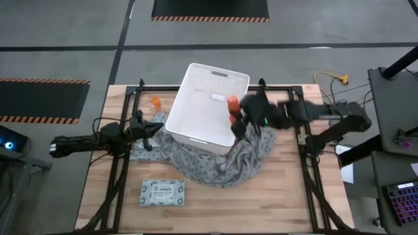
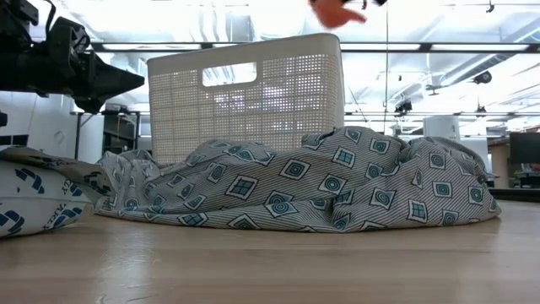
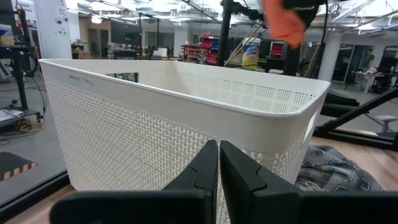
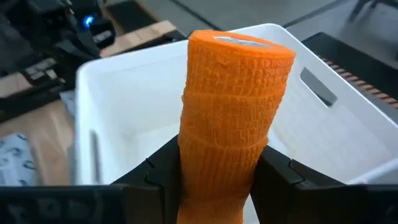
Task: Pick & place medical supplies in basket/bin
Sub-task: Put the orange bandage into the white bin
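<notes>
The white tub [image 1: 208,104] stands on the grey patterned cloth [image 1: 219,156]. My right gripper [image 1: 235,117] hangs over the tub's right rim, shut on the orange tapered tube [image 4: 233,93], which also shows at the top of the low view as the orange tube [image 2: 336,10]. A tiny white oblong piece [image 1: 217,98] lies on the tub's floor. The small orange bottle [image 1: 156,102] stands on the table left of the tub. The pale printed packet [image 1: 162,192] lies flat near the near edge. My left gripper [image 3: 219,149] is shut, level, just left of the tub wall [image 3: 155,143]. My right gripper pinches the orange tube by its lower part [image 4: 217,177] between the two fingers [image 4: 158,177], one on each side. The tube stands up out of the fingers, its wider flat end [image 4: 242,43] away from them. It is lifted clear, above the tub's inside.
Black frame rails [image 1: 124,163] run along the table's left and right sides. The cloth spreads from under the tub toward the near and right sides. Bare wood [image 1: 261,202] lies near the near edge. In the low view the packet [image 2: 34,198] sits at the left.
</notes>
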Available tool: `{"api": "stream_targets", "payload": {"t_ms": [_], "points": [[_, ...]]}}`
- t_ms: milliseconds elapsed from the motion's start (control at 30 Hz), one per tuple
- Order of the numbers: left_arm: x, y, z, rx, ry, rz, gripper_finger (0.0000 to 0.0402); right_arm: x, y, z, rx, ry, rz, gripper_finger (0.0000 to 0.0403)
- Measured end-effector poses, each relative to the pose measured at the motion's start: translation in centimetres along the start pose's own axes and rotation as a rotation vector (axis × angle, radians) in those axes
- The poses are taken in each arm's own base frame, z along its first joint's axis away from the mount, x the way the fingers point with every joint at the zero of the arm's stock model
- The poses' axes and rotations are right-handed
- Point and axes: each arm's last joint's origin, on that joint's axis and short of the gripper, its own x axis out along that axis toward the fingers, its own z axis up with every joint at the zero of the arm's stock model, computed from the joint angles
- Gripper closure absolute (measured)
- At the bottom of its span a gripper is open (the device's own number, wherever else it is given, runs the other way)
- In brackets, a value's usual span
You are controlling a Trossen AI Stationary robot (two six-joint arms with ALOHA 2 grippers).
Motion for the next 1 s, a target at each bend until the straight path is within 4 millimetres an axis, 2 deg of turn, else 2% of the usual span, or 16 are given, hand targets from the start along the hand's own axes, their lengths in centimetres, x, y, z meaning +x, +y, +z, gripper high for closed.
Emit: {"api": "stream_targets", "payload": {"t_ms": [133, 267, 533, 733, 900, 1000], "points": [[0.0, 0.0, 0.0, 0.000, 0.000, 0.000, 0.0402, 3.4, -3.1, 2.0, -0.050, 0.009, 0.091, 0.0264], [0.0, 0.0, 0.0, 0.001, 0.002, 0.000, 0.0402, 7.2, -5.7, 3.1, -0.130, 0.002, 0.156, 0.0264], [0.0, 0.0, 0.0, 0.001, 0.002, 0.000, 0.0402, 14.2, -11.1, 2.8, -0.234, 0.155, 0.011, 0.0264], [0.0, 0.0, 0.0, 0.001, 0.003, 0.000, 0.0402, 17.0, -13.1, 2.5, -0.267, 0.264, -0.031, 0.0265], [0.0, 0.0, 0.0, 0.001, 0.002, 0.000, 0.0402, 18.1, -13.3, 2.9, -0.281, 0.319, -0.040, 0.0265], [0.0, 0.0, 0.0, 0.001, 0.002, 0.000, 0.0402, 18.5, -13.4, 3.2, -0.288, 0.342, -0.117, 0.0254]]}}
